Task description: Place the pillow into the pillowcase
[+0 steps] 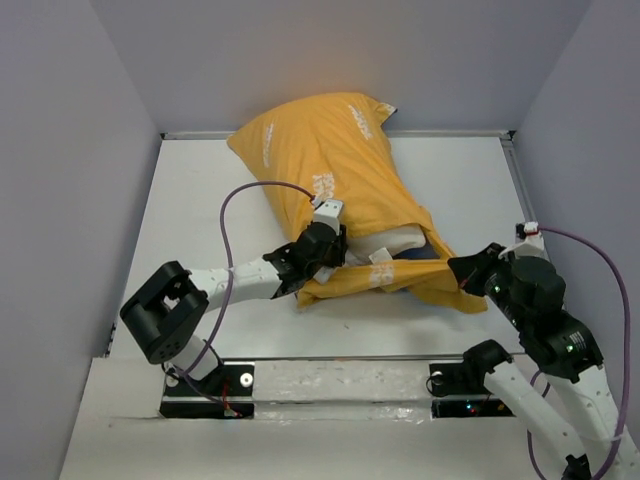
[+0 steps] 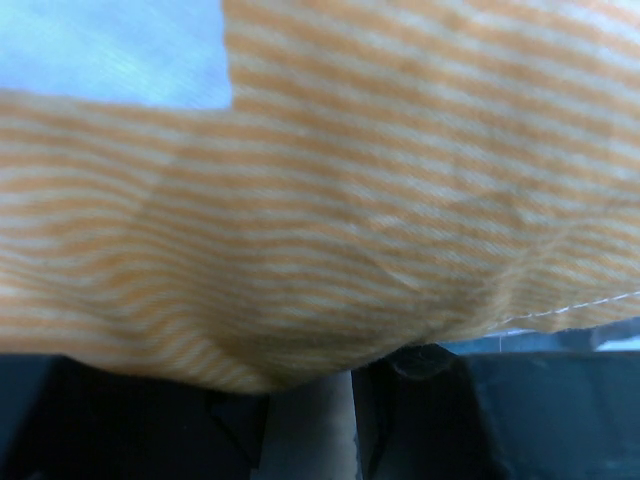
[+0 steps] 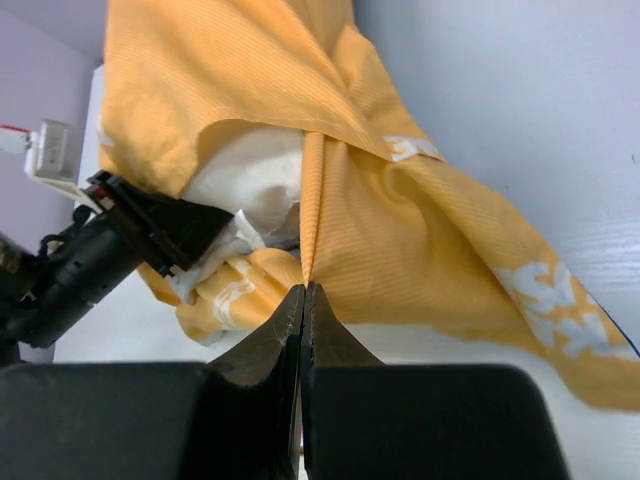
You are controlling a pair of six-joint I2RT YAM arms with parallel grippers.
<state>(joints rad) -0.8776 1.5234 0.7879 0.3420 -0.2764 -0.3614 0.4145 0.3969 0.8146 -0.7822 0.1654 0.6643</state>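
Right fingers point(image 3: 296, 318) pressed together, pinching pillowcase point(image 1: 320, 150) hem at right corner of mouth. Left fingers point(image 1: 322, 248) at left side of mouth, cloth draped over them; spread or gripping, cannot tell. Pillow point(image 1: 402, 240) mostly inside, white end showing at mouth. Case lies mid-bench point(image 1: 200, 200). Remaining, likely: tuck end in, pull hem over.

The left arm point(image 1: 235, 280) and right arm point(image 1: 540, 300) share white tubular links and bulky black joint housings point(image 1: 160, 312). A purple cable point(image 1: 228, 225) loops along each. Small green lights point(image 1: 573, 347) glow on the right arm. Both bases are black plates point(image 1: 205, 385).
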